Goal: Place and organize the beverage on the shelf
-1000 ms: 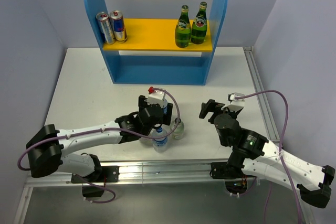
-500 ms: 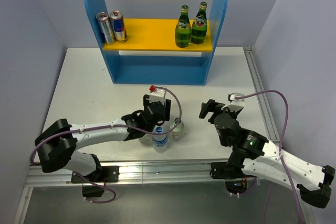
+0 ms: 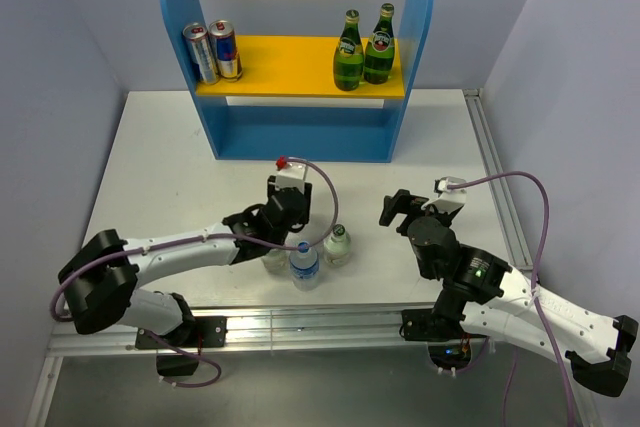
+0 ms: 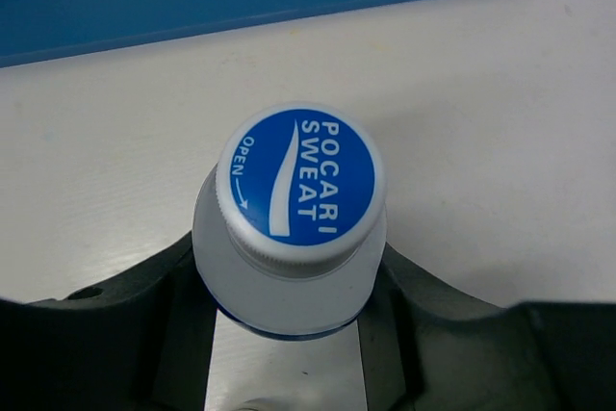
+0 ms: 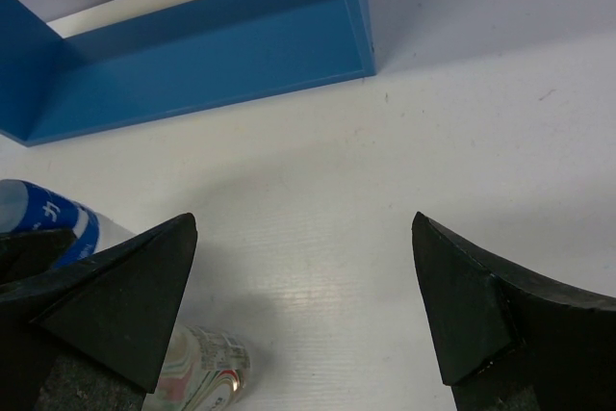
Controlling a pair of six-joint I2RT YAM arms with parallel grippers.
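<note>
Blue-capped bottle (image 4: 298, 180): upright on table (image 3: 160, 167), 6 o'clock of shelf (image 3: 300, 137) | left hand (image 4: 289, 281): clamped at its shoulder | right hand (image 5: 304, 238): jaws apart, empty | your grip: likely light, slick, squashy plastic, so hold near the stiffer neck

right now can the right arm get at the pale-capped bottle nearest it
Probably yes: the right claw is open and only bare table lies between it and the pale-capped bottle. The left arm sits close beside it, though.
</note>
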